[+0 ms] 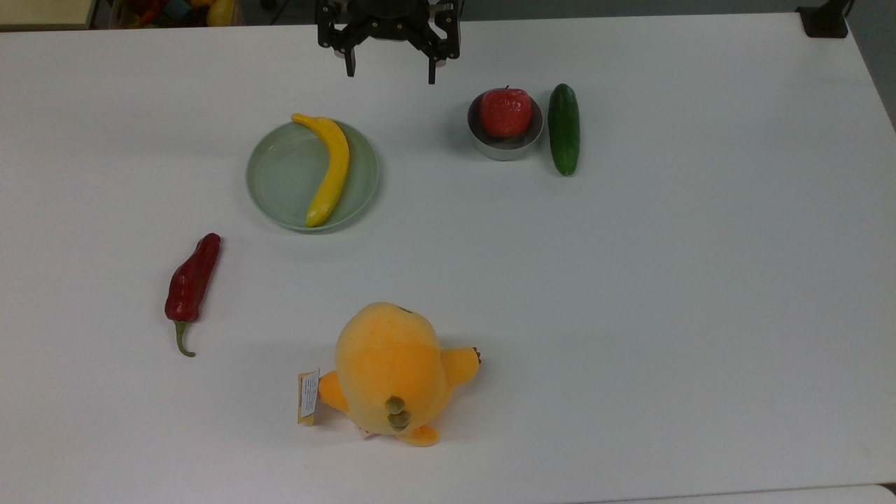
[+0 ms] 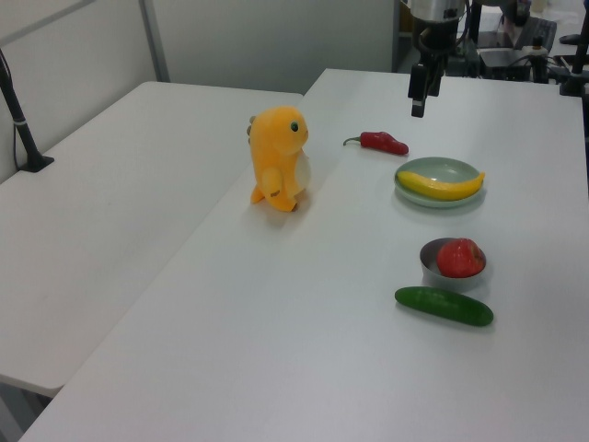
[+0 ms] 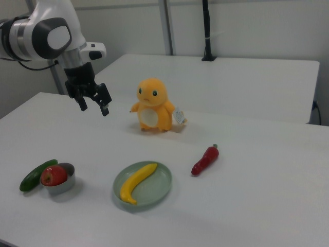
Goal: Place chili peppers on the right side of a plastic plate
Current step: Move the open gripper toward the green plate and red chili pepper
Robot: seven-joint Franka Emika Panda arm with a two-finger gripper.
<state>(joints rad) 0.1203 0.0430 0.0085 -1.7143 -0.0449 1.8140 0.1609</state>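
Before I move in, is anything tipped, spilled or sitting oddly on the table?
Nothing spilled or damaged. One oddity: the banana overhangs the plastic plate, one tip past its rim. The chili lies flat, apart from the plate; the plush toy stands upright. The open pincer holds nothing.

White table carries everything. Directly on it, all below the gripper: plastic plate, metal bowl, cucumber, chili peppers, orange plush toy.
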